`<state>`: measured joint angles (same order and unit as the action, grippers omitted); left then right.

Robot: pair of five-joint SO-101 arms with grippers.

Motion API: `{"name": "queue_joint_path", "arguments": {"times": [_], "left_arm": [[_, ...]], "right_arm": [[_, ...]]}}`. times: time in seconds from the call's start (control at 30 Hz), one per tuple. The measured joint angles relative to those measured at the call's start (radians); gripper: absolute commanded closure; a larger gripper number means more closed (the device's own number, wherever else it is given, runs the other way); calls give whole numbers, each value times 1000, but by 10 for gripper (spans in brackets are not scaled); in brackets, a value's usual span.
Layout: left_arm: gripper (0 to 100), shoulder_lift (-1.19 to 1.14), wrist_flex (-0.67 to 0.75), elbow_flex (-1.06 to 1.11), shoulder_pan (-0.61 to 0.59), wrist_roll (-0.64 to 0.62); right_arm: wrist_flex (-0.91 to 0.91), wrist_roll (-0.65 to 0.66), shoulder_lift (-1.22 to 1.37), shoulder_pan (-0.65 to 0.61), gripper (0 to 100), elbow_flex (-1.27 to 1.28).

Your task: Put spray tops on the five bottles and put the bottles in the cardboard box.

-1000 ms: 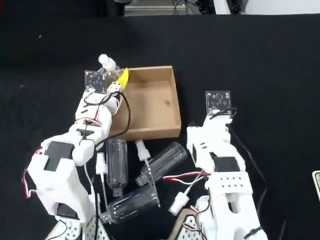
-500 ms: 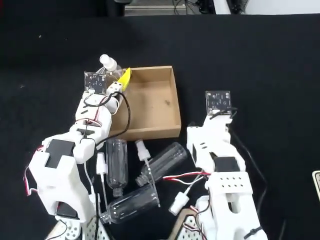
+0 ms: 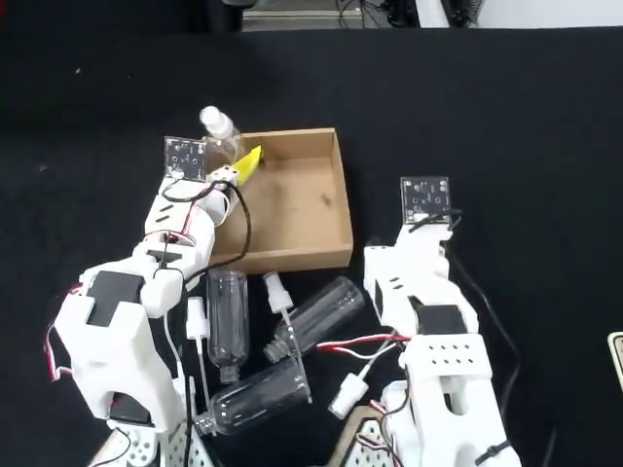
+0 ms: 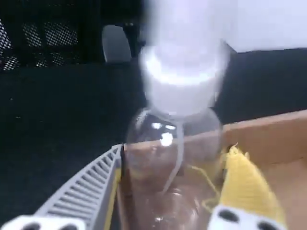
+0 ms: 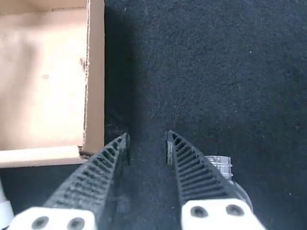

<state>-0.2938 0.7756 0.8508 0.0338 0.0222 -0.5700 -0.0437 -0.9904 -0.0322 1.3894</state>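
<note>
left wrist view: bottle (image 4: 173, 120) inside open end effector (image 4: 175, 155).

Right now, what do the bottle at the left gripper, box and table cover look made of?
Bottle: probably clear plastic, glossy; the box edge shows through it, with bright glints.
Box: brown cardboard, matte, with a raw cut rim.
Table cover: black cloth or felt, matte; the right wrist view shows a nubby weave.
</note>
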Motion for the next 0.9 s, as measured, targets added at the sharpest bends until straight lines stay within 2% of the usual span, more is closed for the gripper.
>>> {"name": "queue_joint_path", "arguments": {"times": [0.27,0.4,0.7,0.9], "left_arm": [[686,23,-6,2,0,-2],[686,130,-84,38,3,-2],[686,453,-517,60,-5,-28],[686,655,-904,60,-44,-32]], "right_arm": [[0,0,0,0,892,0],[0,0,0,0,892,0],[0,0,0,0,892,0],[0,0,0,0,892,0]]}}
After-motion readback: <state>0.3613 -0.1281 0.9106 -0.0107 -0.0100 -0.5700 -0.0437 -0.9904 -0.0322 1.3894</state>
